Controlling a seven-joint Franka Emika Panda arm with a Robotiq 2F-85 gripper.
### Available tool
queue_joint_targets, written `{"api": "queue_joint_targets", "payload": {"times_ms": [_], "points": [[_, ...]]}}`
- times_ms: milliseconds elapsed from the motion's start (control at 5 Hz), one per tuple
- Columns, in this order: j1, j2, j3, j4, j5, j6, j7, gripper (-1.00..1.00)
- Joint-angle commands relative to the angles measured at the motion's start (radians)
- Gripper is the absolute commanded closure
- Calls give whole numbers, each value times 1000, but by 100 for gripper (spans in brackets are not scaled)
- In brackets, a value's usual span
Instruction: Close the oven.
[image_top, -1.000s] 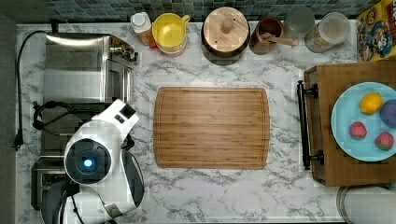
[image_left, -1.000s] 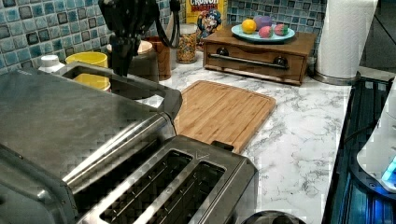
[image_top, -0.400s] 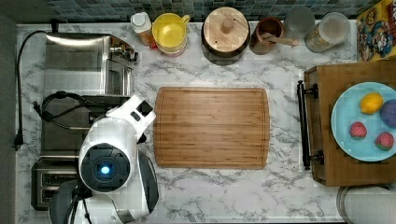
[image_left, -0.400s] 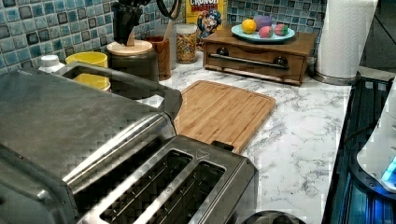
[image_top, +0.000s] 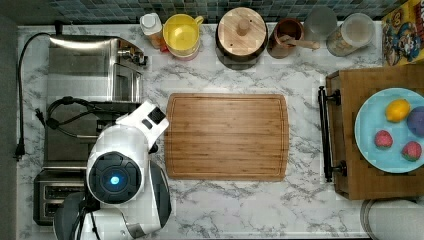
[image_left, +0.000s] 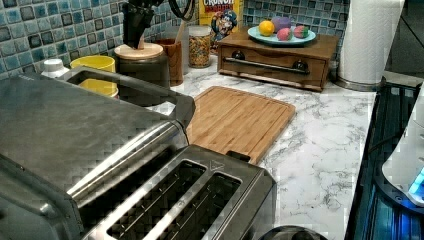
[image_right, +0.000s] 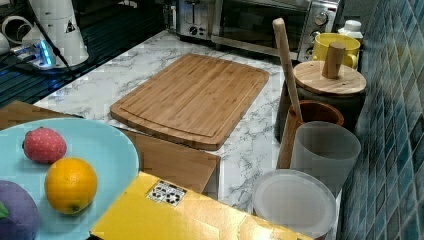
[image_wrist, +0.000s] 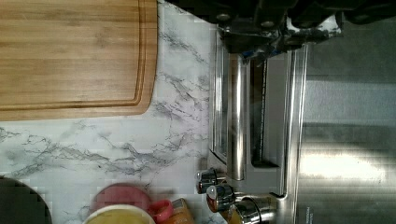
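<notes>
Wrist view: oven (image_wrist: 299, 140) door upright, shut

Your arm (image_top: 122, 170), lower left of the top view: glossy white rounded shell, dark grey joint seams, round black end cap with a glowing blue light at centre. Black cables (image_top: 70, 117) loop off it in the top view's left. Base (image_right: 57, 30), upper left of the right view: white, black triangle sticker, blue glow beside it.
</notes>
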Motion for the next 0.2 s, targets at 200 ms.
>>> {"api": "queue_joint_targets", "payload": {"times_ms": [200], "points": [[20,-40,21,45,18,8,28,100]]}}
